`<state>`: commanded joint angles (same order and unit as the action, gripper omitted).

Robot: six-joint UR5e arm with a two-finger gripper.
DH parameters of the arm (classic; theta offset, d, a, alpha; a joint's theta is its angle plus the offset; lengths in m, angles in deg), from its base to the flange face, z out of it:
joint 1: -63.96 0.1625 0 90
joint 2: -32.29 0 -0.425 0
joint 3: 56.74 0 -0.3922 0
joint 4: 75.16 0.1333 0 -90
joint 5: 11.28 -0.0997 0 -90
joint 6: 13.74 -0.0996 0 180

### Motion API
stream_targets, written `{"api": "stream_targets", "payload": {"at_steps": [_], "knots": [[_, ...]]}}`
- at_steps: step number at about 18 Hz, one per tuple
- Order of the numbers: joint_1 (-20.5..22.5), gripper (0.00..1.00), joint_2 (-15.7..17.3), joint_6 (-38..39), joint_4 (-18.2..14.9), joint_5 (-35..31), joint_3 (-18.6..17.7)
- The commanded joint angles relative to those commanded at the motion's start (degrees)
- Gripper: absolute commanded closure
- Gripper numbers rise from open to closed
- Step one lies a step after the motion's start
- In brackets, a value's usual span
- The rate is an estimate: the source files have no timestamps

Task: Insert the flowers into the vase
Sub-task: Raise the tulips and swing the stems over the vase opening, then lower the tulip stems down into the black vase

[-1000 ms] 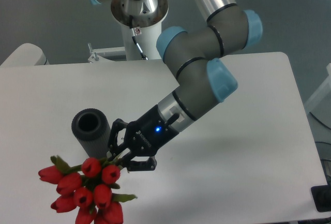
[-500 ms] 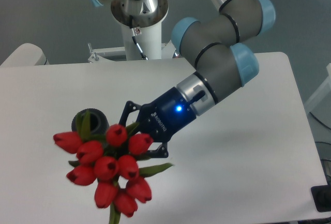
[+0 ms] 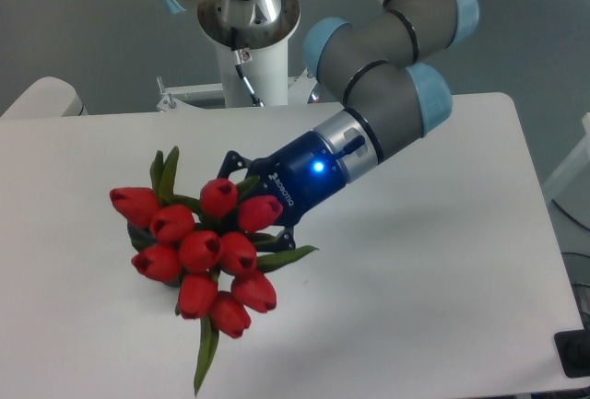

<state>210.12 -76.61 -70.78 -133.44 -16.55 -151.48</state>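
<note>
Nearest the camera: flowers (image 3: 203,252), red tulip buds bunched tight, one long green leaf hanging down toward the front edge, another leaf sticking out right, two more poking up at the top left. Held up above the white surface (image 3: 433,307), buds facing the camera and slightly left. Bunch sat directly in front of the vase (image 3: 138,236) and covered nearly all of it; only small dark slivers visible between and beside the left buds, so mouth not visible. Could not tell whether the stems were inside the vase or merely above it.

Just behind the bunch: claw (image 3: 241,198), black linkage, fingertips buried among buds and leaves. Seemed pinched on the stems at the back of the bunch, since the flowers hung off it with nothing else under them; actual contact point hidden. Blue light lit on the dark blue wrist section right behind the claw.

Further back: arm (image 3: 387,95) ran up and right from the wrist, grey segments with light blue caps, elbow folded over the far middle of the surface. Shadow of arm fell on the surface below and right of the wrist.

Farthest: arm base on a white post (image 3: 251,63) beyond the far edge, thin cable running down it. Grey floor (image 3: 83,30) behind. Pale rounded object (image 3: 41,99) at the far left corner, cut off by the edge of view.
</note>
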Motion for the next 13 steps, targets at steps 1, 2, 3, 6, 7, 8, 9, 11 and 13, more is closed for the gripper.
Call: {"api": "stream_targets", "payload": {"at_steps": [1, 2, 3, 6, 7, 8, 9, 11, 13], "knots": [[0.0, 0.98, 0.44, -0.44, 0.09, 0.09, -0.7], [0.0, 0.97, 0.79, -0.79, 0.09, 0.09, -1.15], [0.0, 0.97, 1.14, -0.97, 0.18, 0.09, -1.58], [0.09, 0.97, 2.37, -2.28, 0.18, 0.09, -3.52], [0.0, 0.97, 2.46, -3.33, 0.18, 0.0, -4.22], [0.0, 0.96, 2.64, -4.3, 0.18, 0.0, -5.01], [-0.09, 0.96, 2.81, -5.09, 0.18, 0.0, -5.89], [-0.44, 0.96, 3.77, -5.98, 0.18, 0.0, -7.47], [-0.53, 0.96, 4.74, -6.42, 0.18, 0.0, -8.7]]}}
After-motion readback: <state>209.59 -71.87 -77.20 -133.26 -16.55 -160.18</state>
